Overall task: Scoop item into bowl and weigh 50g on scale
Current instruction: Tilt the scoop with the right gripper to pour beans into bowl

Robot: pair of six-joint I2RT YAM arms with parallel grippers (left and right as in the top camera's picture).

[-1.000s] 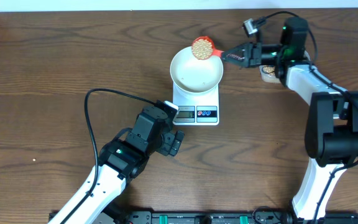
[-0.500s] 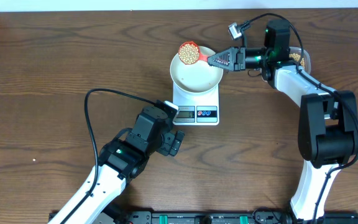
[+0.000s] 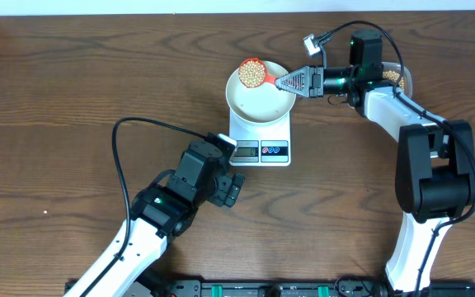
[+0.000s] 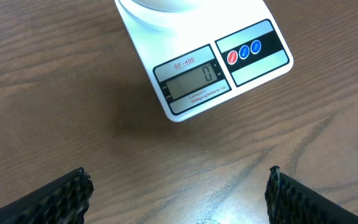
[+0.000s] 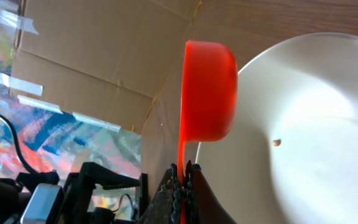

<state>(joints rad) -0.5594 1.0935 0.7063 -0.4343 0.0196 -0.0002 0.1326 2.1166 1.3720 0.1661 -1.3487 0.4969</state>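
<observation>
Over the far-left rim of the white bowl (image 3: 262, 106), a red scoop (image 5: 210, 93) heaped with beans (image 3: 253, 74), handle pinched tight in the right gripper (image 3: 303, 80) just to the right of the bowl. Inside the bowl, a single bean (image 5: 276, 142). Underneath, the scale (image 3: 261, 142), display reading 0. Near its front-left corner, the left gripper (image 4: 179, 186), fingers spread wide, gripping nothing, well apart from scoop and beans.
</observation>
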